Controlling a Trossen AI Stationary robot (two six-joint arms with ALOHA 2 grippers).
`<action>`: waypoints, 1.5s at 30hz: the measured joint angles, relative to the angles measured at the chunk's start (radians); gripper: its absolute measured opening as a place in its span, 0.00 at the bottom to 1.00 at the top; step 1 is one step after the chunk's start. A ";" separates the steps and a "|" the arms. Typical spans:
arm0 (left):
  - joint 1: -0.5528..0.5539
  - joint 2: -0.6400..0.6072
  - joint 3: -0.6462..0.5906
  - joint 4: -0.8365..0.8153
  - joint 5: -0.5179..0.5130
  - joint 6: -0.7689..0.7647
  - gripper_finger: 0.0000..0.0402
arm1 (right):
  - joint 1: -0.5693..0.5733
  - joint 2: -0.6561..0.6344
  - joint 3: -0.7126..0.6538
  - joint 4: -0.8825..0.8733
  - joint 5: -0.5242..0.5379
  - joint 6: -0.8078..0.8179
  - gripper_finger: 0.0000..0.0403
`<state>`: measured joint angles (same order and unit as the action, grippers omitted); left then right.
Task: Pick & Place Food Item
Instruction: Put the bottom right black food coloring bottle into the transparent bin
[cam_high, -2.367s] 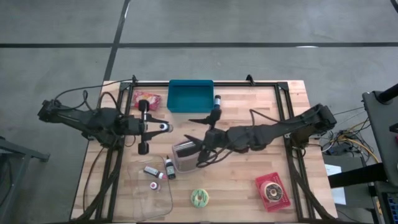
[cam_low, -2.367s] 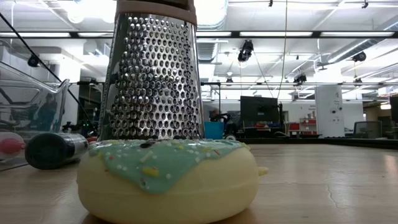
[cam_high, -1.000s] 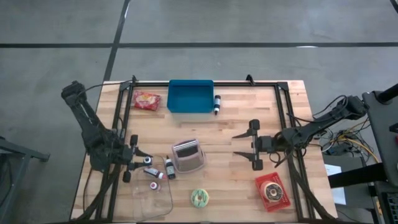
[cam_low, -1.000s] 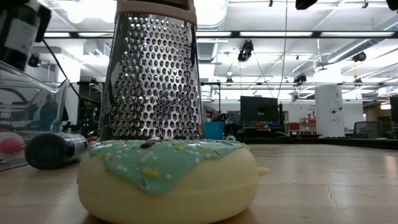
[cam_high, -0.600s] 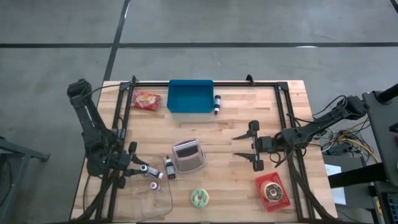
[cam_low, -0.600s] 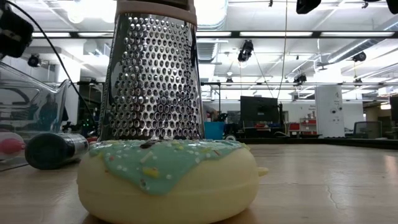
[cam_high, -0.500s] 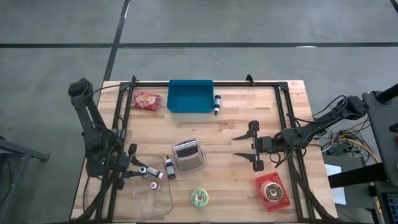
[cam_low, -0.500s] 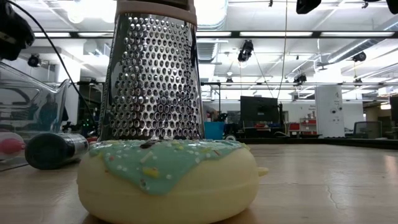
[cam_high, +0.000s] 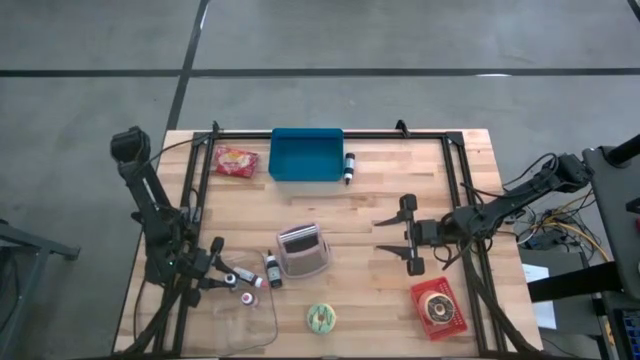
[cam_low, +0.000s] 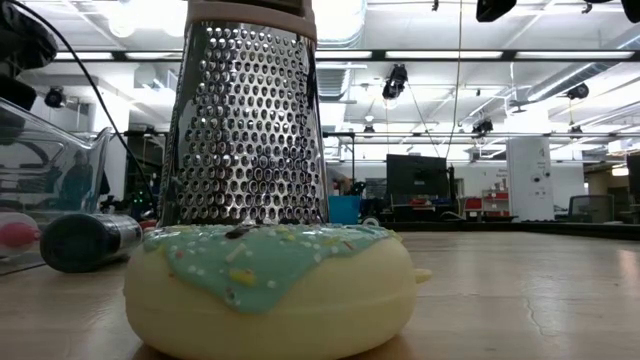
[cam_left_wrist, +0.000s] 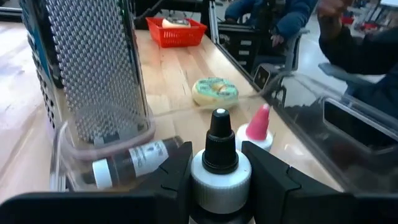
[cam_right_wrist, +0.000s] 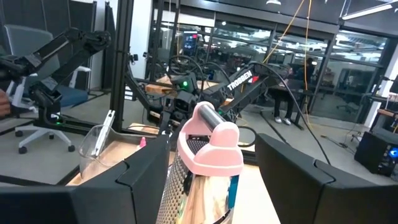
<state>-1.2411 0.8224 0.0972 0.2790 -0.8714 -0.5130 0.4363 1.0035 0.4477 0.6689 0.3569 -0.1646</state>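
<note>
A donut with teal icing (cam_high: 322, 317) lies flat on the table near the front edge and fills the low view (cam_low: 270, 290). My left gripper (cam_high: 213, 270) is at the table's left, at the left wall of a clear container (cam_high: 258, 318), shut on a small white bottle with a black nozzle cap (cam_left_wrist: 219, 165). My right gripper (cam_high: 408, 238) is open and empty right of centre, pointing toward a metal grater with a pink handle (cam_right_wrist: 208, 146), which stands upright at the centre (cam_high: 300, 250). My left gripper pinches the bottle's white shoulder (cam_left_wrist: 221, 182) between its two fingers (cam_left_wrist: 177, 174), one on each side. The fingers come level from the table's left and reach across the bottle, whose black cap points up. The bottle's body is hidden behind the fingers.
In the clear container are two pink-tipped bottles (cam_left_wrist: 258, 124). A black dropper bottle (cam_high: 271, 268) lies by the grater. At the back are a blue bin (cam_high: 306, 153), a red packet (cam_high: 236, 160) and a small bottle (cam_high: 349, 165). A red basket (cam_high: 437, 308) is at front right.
My left gripper, still shut on the bottle, has moved a little toward the table's near edge, up to the clear container's left wall. My right arm has pulled back from the centre toward the table's right, and lower.
</note>
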 joint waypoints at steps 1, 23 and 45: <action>0.000 0.003 -0.005 0.002 0.001 0.000 0.28 | 0.000 -0.001 0.000 0.000 0.000 0.000 0.57; 0.000 0.007 -0.054 0.114 0.151 0.068 0.28 | 0.000 -0.001 0.001 0.001 0.001 0.002 0.57; 0.000 -0.004 -0.024 0.184 0.184 0.229 0.37 | 0.000 -0.002 0.024 -0.001 0.001 -0.003 0.57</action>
<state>-1.2411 0.8181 0.0733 0.4633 -0.6869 -0.2836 0.4362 1.0016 0.4713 0.6678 0.3580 -0.1680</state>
